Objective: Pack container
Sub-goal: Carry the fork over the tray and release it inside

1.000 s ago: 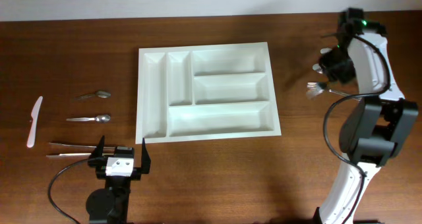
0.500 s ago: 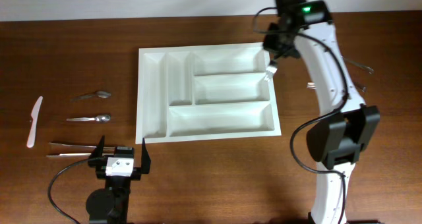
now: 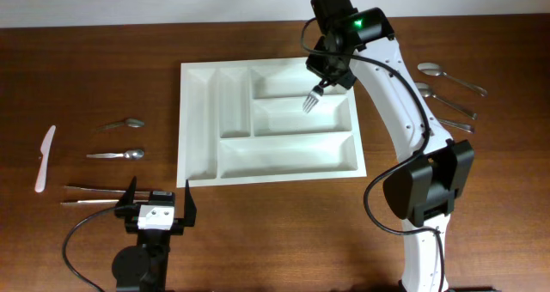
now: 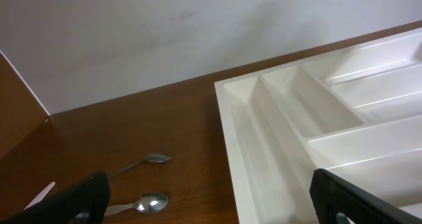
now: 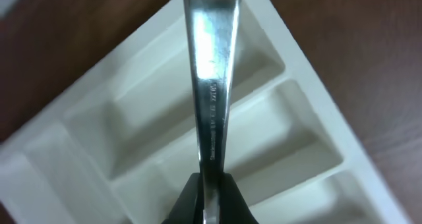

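while aloft — fork point(image 3: 311, 100) over container point(image 3: 186, 120)

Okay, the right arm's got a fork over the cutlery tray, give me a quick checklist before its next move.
1. Grip on fork: ok, right fingers shut on its handle.
2. Fork above tray: ok, tines over the long compartments.
3. Compartments empty: ok.
4. Left fingers clear of tray: ok, open, apart from its front corner.
5. Fork's height above tray: cannot tell.
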